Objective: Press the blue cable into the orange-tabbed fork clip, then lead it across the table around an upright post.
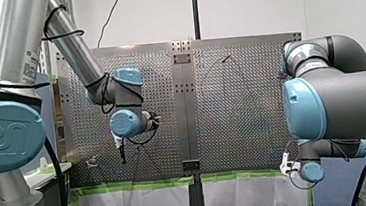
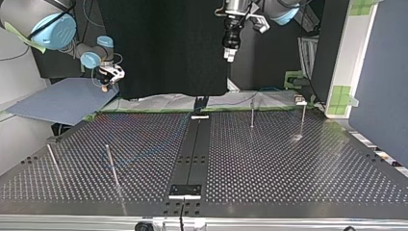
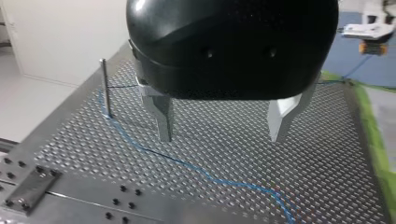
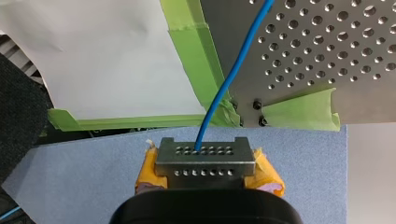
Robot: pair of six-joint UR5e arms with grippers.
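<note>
The blue cable (image 3: 187, 165) lies slack on the perforated table and passes the foot of an upright post (image 3: 106, 88). My left gripper (image 3: 223, 126) hangs above it, open, its metal fingers (image 3: 163, 116) holding nothing. In the top view this gripper (image 2: 230, 52) is high over the table's far edge. My right gripper (image 4: 205, 149), with yellow pads (image 4: 268, 175), is shut on the blue cable (image 4: 224, 79) beyond the table's edge, over a blue mat (image 4: 84, 182). The top view shows it (image 2: 108, 77) at far left. A small clip-like part (image 2: 300, 100) stands at the far right edge.
Several thin upright posts stand on the table (image 2: 288, 163), two near the top view's left (image 2: 111, 166) and two at its far right (image 2: 252, 113). A dark centre rail (image 2: 192, 149) splits the table. Green tape (image 4: 196, 51) lines the table's edge.
</note>
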